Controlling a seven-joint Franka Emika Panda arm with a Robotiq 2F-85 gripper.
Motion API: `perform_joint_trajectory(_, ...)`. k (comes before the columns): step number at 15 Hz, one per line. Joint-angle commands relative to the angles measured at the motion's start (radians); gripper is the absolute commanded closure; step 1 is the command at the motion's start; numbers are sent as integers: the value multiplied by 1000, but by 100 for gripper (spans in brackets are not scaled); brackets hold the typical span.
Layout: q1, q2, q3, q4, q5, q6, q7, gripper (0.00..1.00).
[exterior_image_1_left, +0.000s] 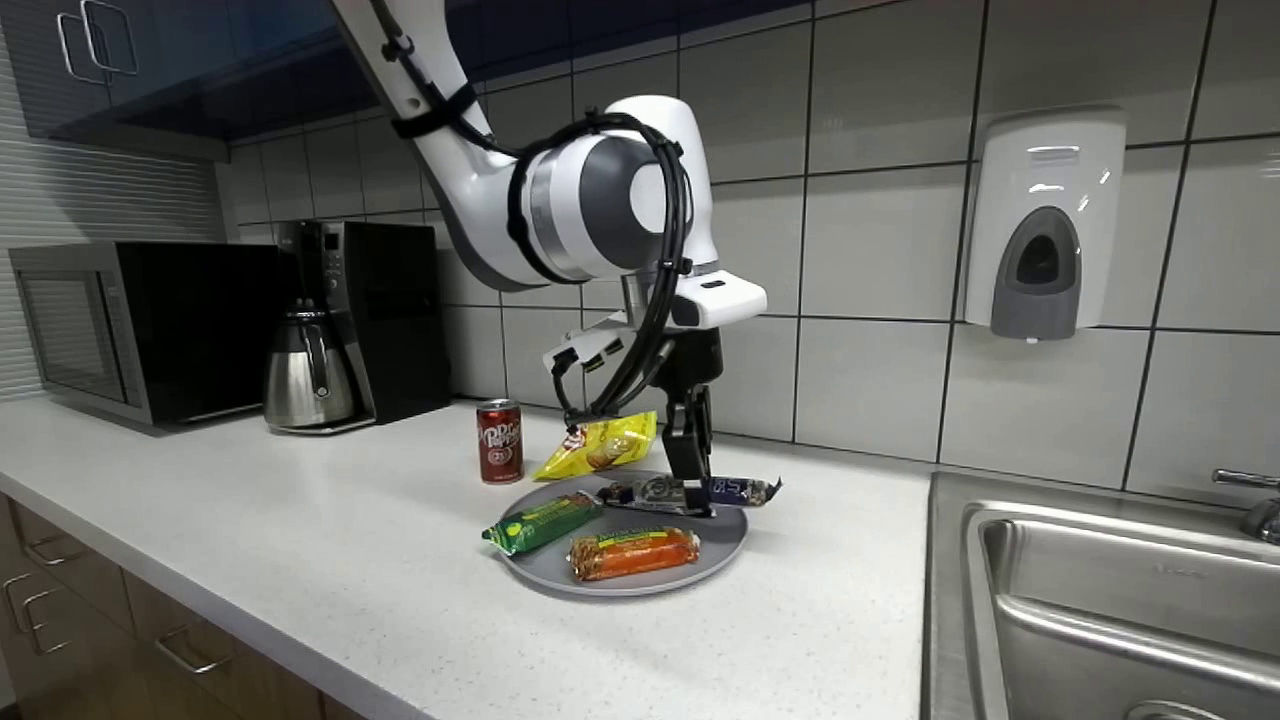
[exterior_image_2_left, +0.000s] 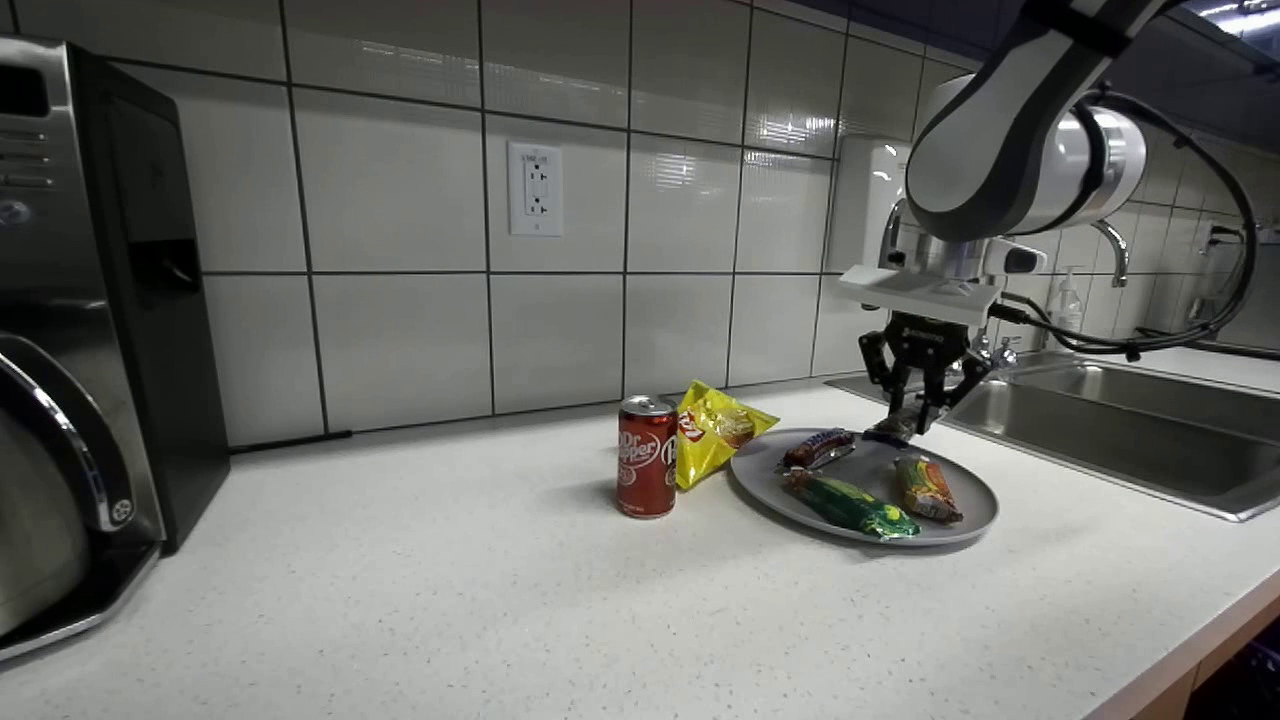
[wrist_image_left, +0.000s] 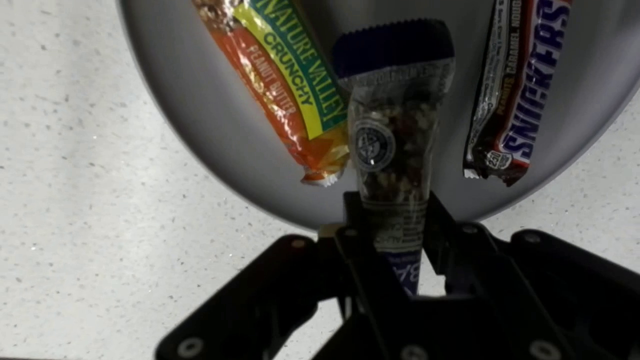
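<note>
One clear-and-blue wrapped bar (wrist_image_left: 395, 150) is held by the gripper (wrist_image_left: 392, 215): jaws brought in to the bar's width, a finger seemingly pressed to each side, no gap made out. Bar is positioned low over the rim of the grey plate (wrist_image_left: 240, 160), clear section inboard. Step in hand is left open: lift or set-down can't be told apart from a still. Contact with the plate can't be confirmed either.

Next move, as judged: grip should be kept firm for as long as the bar is being moved, since the film looks slick. Care is called for in any sideways travel; the orange Nature Valley bar (wrist_image_left: 285, 90) is set close alongside and could be dragged. If let go as placed, the overhanging end could tip the bar off the rim.

View differences: overhang past the rim is shown in an exterior view, with the blue end (exterior_image_1_left: 745, 490) sticking out. Snickers bar (wrist_image_left: 522, 95) is read clearly at wrist, and is also seen in an exterior view (exterior_image_2_left: 818, 450). Green packet (exterior_image_1_left: 545, 523), yellow bag (exterior_image_1_left: 605, 447) and soda can (exterior_image_1_left: 500, 442) are shown in both exterior views, none at wrist. Wall outlet (exterior_image_2_left: 536, 190) is caught in an exterior view only; same for the microwave (exterior_image_1_left: 165, 330).
</note>
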Motion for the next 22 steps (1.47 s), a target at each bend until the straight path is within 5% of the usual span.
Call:
perform_joint_trajectory(1, 2, 17, 12, 33, -16, -51, -4, 92)
perform_joint_trajectory(14, 44, 85, 21, 92, -13, -89, 6, 92)
perform_joint_trajectory(16, 47, 92, 20, 99, -12, -92, 9, 42)
perform_joint_trajectory(18, 49, 98, 19, 104, -12, -95, 8, 38)
perform_joint_trajectory(22, 50, 97, 16, 111, -14, -98, 7, 9)
